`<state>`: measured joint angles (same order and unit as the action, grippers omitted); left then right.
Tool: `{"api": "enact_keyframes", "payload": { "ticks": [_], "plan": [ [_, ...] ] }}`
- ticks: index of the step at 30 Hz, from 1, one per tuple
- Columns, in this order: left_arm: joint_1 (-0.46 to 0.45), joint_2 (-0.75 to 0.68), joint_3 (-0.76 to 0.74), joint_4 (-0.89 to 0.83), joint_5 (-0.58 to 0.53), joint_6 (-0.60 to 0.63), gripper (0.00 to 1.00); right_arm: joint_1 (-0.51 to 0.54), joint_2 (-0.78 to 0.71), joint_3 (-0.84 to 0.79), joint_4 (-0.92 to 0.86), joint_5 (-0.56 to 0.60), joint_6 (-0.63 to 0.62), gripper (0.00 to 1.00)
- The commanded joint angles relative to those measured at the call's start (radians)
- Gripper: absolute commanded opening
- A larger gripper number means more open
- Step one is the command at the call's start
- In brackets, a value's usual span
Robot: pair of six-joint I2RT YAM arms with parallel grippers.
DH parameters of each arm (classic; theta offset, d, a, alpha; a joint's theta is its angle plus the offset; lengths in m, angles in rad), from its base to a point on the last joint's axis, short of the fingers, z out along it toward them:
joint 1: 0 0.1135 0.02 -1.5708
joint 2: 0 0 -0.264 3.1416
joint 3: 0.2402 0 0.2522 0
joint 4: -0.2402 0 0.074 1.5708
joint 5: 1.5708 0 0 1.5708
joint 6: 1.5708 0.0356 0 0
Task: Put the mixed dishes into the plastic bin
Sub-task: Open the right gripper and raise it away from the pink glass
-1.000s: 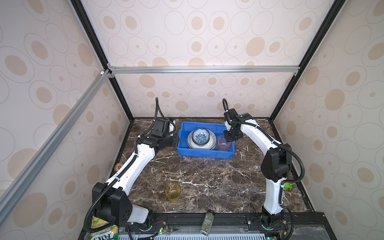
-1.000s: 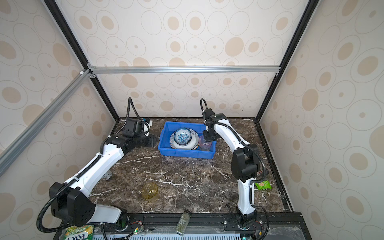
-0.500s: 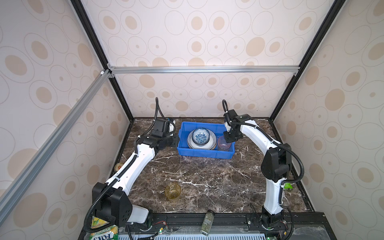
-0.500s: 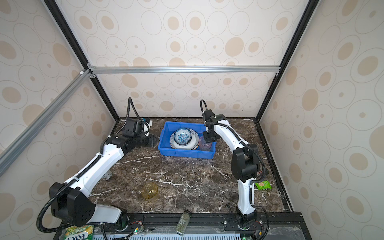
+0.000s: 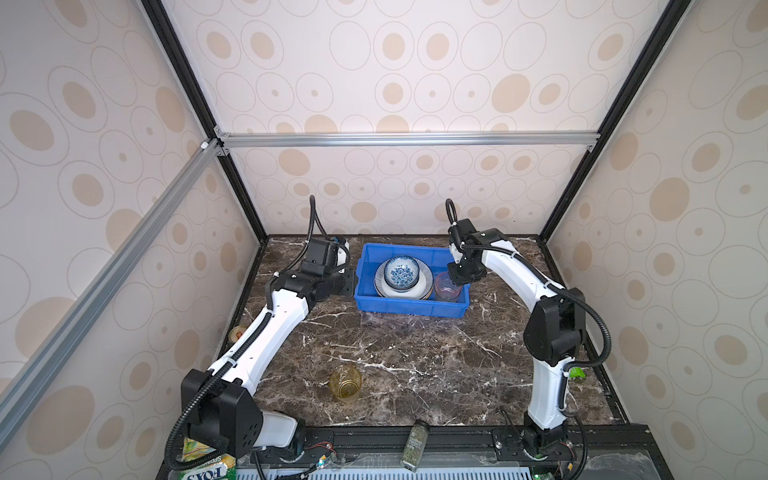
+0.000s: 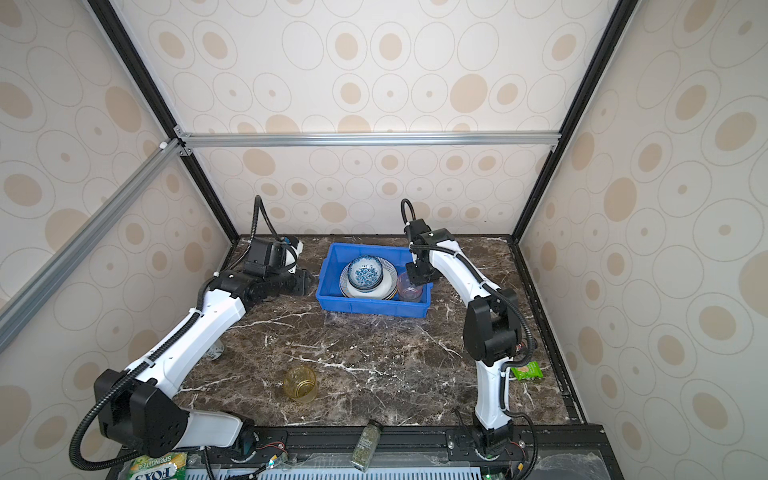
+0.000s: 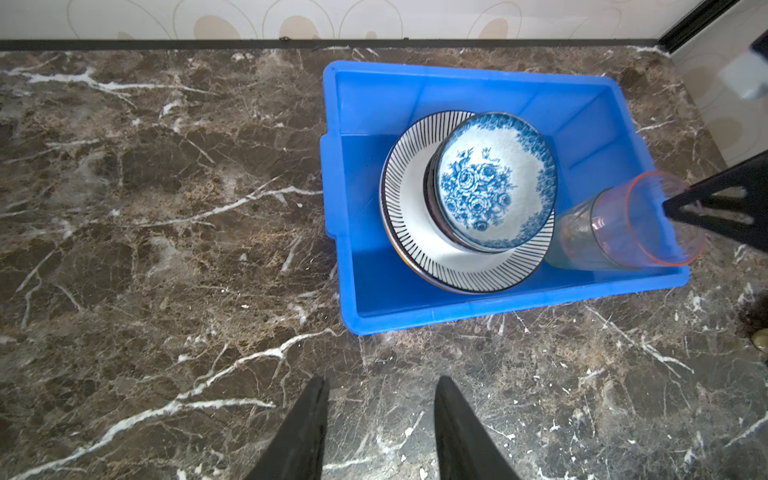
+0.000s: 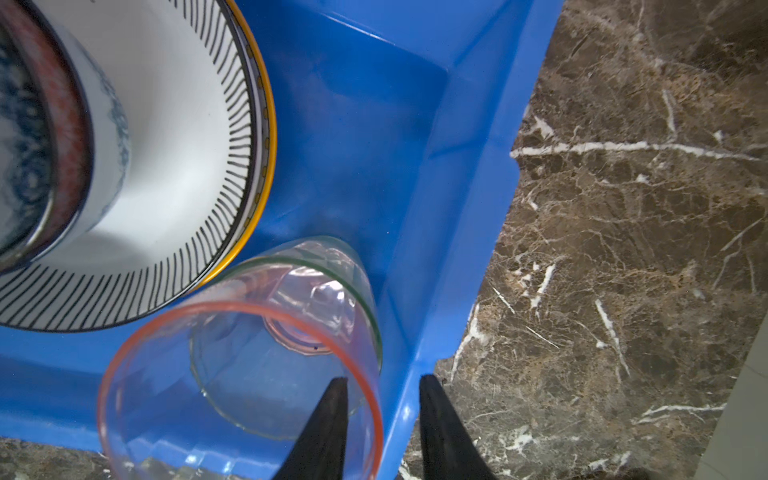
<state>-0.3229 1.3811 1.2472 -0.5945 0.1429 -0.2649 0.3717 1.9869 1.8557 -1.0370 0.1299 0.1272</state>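
The blue plastic bin (image 5: 409,309) (image 6: 370,308) (image 7: 332,199) stands at the back middle of the marble table. Inside it a blue floral bowl (image 5: 401,272) (image 7: 494,183) sits on a striped-rim plate (image 5: 424,286) (image 7: 411,232) (image 8: 187,145). A pink tumbler (image 5: 446,289) (image 7: 623,224) (image 8: 232,374), nested in a greenish one, leans at the bin's right end. My right gripper (image 8: 380,378) (image 5: 453,279) is open astride its rim, one finger inside the glass. My left gripper (image 7: 380,380) (image 5: 350,282) is open over bare marble left of the bin. A yellow tumbler (image 5: 345,383) (image 6: 300,383) stands near the front.
A spice jar (image 5: 413,444) lies on the front rail and a small tin can (image 5: 237,332) sits by the left wall. A green packet (image 6: 526,370) lies beside the right arm's base. A snack bag (image 5: 205,465) is at the front left corner.
My right gripper's jaws have parted from the pink tumbler's rim, leaving it resting in the bin. The left arm has barely moved.
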Motion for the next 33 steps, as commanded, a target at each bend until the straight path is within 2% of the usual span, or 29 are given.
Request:
{"api": "enact_keyframes", "payload": {
  "ticks": [1, 9, 24, 33],
  "plan": [
    [-0.005, -0.033, -0.022, -0.057, -0.028, 0.006, 0.43, 0.006, -0.089, -0.018, 0.011, -0.011, 0.004, 0.37],
    [-0.005, -0.043, -0.063, -0.115, -0.072, -0.014, 0.43, 0.006, -0.207, -0.050, 0.060, -0.024, 0.016, 0.39],
    [-0.011, -0.137, -0.203, -0.209, -0.027, -0.093, 0.43, 0.007, -0.407, -0.217, 0.205, -0.101, 0.035, 0.42],
    [-0.069, -0.162, -0.267, -0.309, -0.068, -0.143, 0.42, 0.007, -0.500, -0.313, 0.240, -0.089, 0.038, 0.43]
  ]
}}
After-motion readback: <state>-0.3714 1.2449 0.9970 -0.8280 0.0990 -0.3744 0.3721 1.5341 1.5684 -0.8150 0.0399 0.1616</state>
